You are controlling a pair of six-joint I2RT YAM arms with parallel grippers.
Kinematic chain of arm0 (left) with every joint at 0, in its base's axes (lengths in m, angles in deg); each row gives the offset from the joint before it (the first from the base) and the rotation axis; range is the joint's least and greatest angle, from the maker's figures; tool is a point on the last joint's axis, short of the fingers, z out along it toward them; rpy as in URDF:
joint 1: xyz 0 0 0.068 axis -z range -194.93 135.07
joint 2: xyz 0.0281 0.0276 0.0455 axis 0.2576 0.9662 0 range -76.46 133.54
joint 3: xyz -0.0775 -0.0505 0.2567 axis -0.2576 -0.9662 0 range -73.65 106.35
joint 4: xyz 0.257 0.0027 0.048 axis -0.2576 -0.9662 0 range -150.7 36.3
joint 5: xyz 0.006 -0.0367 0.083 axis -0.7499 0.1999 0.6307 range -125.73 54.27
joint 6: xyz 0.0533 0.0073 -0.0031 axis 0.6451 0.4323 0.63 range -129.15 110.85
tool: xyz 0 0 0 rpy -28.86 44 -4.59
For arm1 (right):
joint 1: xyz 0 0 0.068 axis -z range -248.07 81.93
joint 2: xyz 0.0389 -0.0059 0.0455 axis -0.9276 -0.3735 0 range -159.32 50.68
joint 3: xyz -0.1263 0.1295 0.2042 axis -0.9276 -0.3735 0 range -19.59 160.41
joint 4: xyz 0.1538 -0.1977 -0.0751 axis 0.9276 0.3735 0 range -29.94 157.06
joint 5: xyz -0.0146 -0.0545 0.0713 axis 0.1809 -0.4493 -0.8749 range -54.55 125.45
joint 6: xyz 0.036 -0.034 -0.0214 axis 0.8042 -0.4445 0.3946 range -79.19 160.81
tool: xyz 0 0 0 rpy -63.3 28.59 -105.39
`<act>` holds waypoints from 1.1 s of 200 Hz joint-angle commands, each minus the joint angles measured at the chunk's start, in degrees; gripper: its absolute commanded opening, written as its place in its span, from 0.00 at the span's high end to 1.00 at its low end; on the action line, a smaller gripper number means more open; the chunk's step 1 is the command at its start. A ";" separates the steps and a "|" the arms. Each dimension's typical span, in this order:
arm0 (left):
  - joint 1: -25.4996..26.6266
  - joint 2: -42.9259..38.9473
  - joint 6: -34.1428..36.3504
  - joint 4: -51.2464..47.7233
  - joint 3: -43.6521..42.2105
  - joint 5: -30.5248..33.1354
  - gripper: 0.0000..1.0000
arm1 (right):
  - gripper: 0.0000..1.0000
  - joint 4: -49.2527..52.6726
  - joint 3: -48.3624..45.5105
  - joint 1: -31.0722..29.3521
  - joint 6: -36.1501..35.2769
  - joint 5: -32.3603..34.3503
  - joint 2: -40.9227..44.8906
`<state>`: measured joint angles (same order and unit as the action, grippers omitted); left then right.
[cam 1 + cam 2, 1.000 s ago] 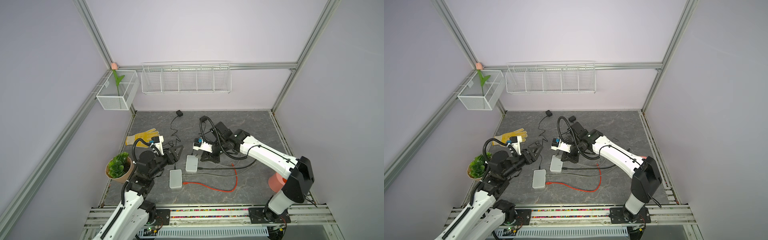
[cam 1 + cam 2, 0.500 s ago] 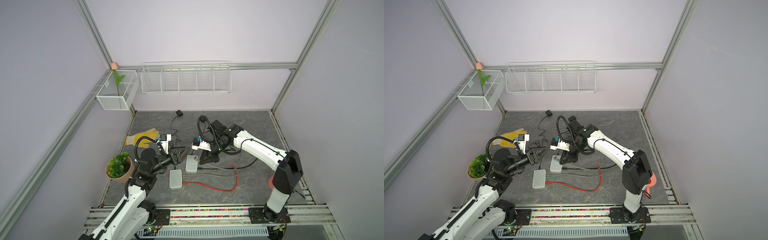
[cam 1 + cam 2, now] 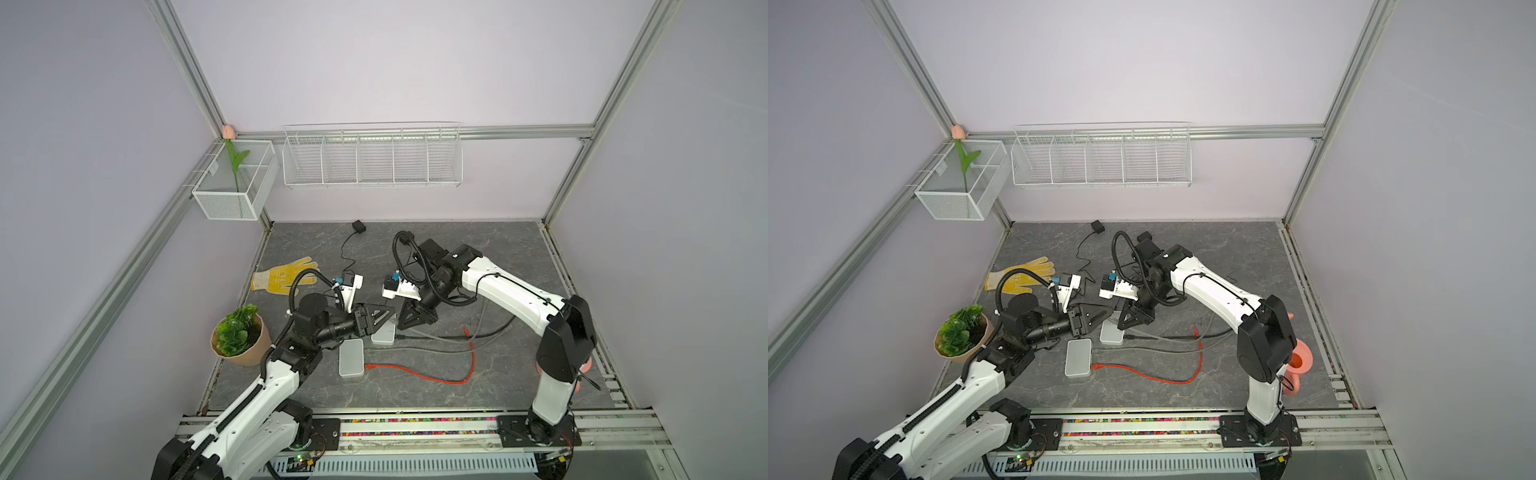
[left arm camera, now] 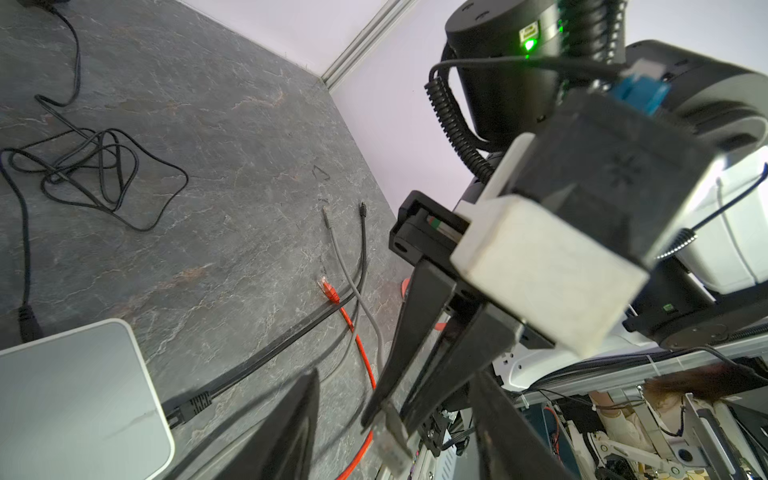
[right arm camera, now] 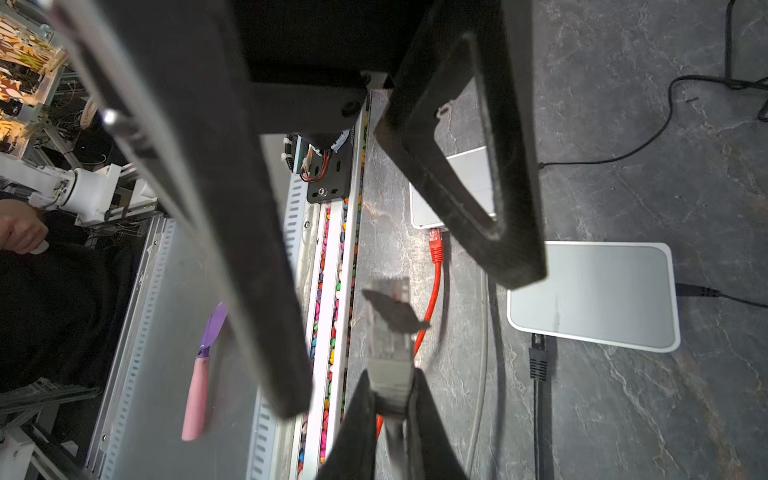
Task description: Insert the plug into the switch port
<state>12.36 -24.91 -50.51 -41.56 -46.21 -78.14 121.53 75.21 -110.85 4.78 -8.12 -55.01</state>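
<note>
Closest to the front rail, flat on the table (image 3: 503, 266): a pale switch (image 3: 351, 358), with the red cable (image 3: 419, 376) pushed into a port on its side. Just behind it, a second switch (image 3: 384, 333), with a black plug (image 5: 538, 359) at its edge. Cannot tell the wanted one of the two.

Over that second switch, both grippers nose to nose. There, the right gripper (image 5: 390, 376) shut tight on the back end of the grey plug (image 5: 388, 328), held up off the table. Long way of the plug: straight out from the right fingertips (image 5: 359, 409), clear nose free, aimed into the mouth of the left gripper (image 4: 397, 372), toward its palm. Left jaws apart, one on each side of the plug, touching neither side. Left arm nearest, then, with only a squeeze needed to take the plug by its sides, most likely. Both port sides lower down, off to the side of that nose.

Farther back, well apart: a yellow glove (image 3: 286, 278) and a loose black wire (image 3: 347, 253).
</note>
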 commanded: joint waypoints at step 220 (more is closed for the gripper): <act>1.19 3.60 -0.16 5.78 4.58 8.14 1.00 | 0.93 -7.77 -3.85 -1.32 4.96 1.09 -0.59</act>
<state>13.23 -20.40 -49.46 -40.51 -44.29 -75.19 116.26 73.77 -111.03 8.97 -7.42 -55.10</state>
